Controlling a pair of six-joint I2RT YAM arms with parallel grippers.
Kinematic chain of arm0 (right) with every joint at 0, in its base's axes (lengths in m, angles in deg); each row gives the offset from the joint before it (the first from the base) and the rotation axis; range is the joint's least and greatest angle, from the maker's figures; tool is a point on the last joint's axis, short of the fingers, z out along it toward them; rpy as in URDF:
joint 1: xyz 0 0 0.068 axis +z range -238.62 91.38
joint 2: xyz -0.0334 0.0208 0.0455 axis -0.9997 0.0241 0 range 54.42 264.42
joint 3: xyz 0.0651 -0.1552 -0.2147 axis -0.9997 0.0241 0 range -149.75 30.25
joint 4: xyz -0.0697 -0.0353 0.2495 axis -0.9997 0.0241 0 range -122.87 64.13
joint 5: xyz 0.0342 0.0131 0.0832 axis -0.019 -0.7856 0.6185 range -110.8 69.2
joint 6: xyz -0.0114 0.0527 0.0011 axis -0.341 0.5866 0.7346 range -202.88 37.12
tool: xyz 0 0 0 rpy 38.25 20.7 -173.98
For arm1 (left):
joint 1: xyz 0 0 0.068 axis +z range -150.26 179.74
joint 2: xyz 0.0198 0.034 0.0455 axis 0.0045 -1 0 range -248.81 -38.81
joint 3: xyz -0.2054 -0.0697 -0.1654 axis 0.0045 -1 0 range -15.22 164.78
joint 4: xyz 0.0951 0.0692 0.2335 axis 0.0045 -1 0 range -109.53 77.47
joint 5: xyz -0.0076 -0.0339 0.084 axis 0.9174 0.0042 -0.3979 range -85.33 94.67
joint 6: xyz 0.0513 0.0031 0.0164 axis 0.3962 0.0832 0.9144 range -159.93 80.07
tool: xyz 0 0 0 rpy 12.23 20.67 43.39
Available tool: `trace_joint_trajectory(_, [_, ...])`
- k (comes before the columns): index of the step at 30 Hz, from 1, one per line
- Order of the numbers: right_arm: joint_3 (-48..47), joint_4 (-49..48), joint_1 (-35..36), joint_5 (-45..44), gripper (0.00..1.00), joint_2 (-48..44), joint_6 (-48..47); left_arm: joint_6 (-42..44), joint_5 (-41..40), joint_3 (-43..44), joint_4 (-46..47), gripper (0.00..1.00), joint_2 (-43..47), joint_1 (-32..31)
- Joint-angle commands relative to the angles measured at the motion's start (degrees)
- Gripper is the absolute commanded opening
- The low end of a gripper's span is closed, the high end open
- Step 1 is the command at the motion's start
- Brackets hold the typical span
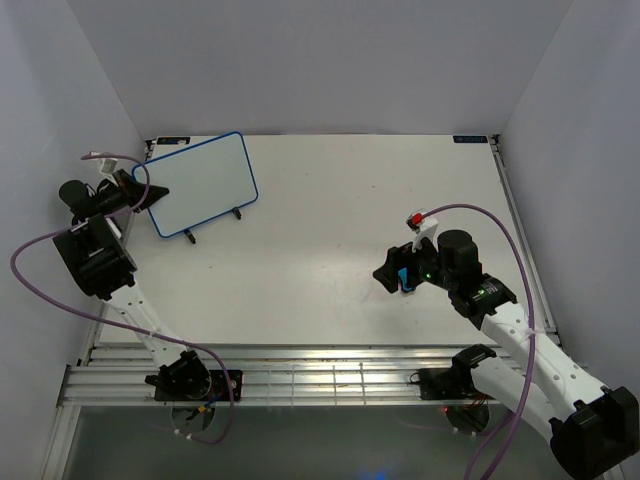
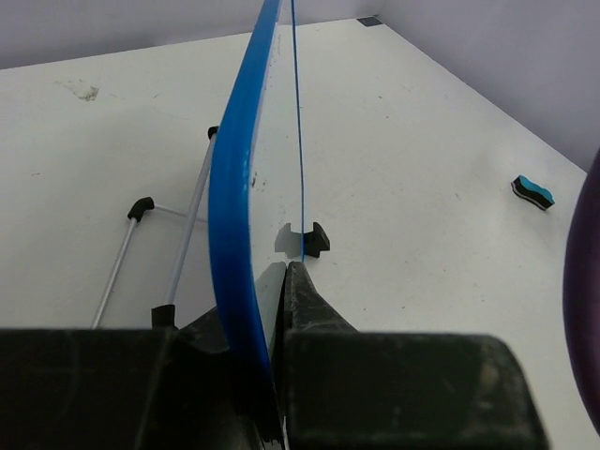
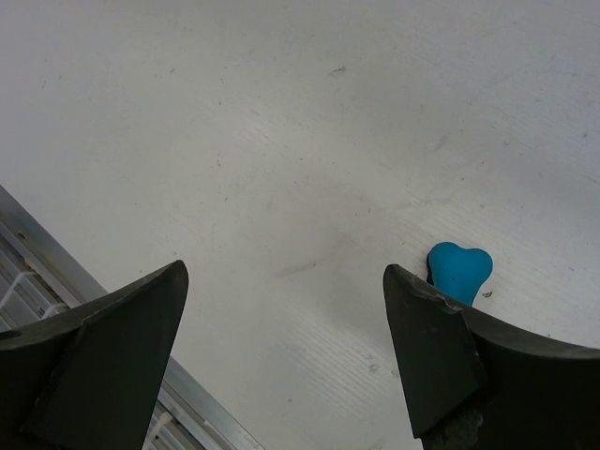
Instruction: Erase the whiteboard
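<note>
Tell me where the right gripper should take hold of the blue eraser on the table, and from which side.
Probably across the eraser at its narrowed middle, coming straight down from above. It lies flat on the table, blue face up, and its outline looks pinched in there, so the fingers would seat in the waist. The right gripper is open, close by it.

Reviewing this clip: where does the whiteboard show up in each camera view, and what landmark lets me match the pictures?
Top external: the whiteboard stands upper left, with the left claw at its left edge.
Left wrist: seen edge-on, its blue frame rising through the centre from between the claw's fingertips.
Right wrist: not in it.
Shared landmark: the blue eraser beside the open right claw, visible in all three views.
</note>
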Motion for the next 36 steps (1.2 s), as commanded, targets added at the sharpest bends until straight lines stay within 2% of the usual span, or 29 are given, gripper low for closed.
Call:
trace_joint_trajectory(1, [-0.95,-2.11,0.31,1.01,0.9,-0.36,-0.71,8.6,-3.45,2.85,5.66,0.0,-0.87,1.56])
trace_joint_trajectory(8, [-0.51,-2.63,0.4,1.45,0.9,-0.53,-0.71,8.25,-3.54,3.21,6.1,0.0,-1.57,0.95])
trace_joint_trajectory(14, [-0.25,-2.55,0.4,1.45,0.9,-1.32,-0.89,11.24,-5.38,-2.66,6.1,0.0,-0.87,1.03])
trace_joint_trajectory(18, [-0.25,-2.37,0.4,1.8,0.9,-1.85,-0.71,13.17,-6.96,-6.19,6.1,0.13,0.1,1.39])
trace_joint_trajectory(25, [-0.25,-2.37,0.57,1.71,0.9,-2.2,-0.71,13.17,-8.46,-7.78,6.01,0.19,1.68,2.09])
trace_joint_trajectory(29, [-0.07,-2.55,0.57,1.89,0.9,-2.38,-0.71,11.86,-7.33,-6.64,6.1,0.01,2.03,2.79])
trace_joint_trajectory(36, [0.1,-2.55,0.57,2.33,0.9,-2.73,-0.8,10.19,-6.97,-7.52,6.45,0.01,3.35,4.99])
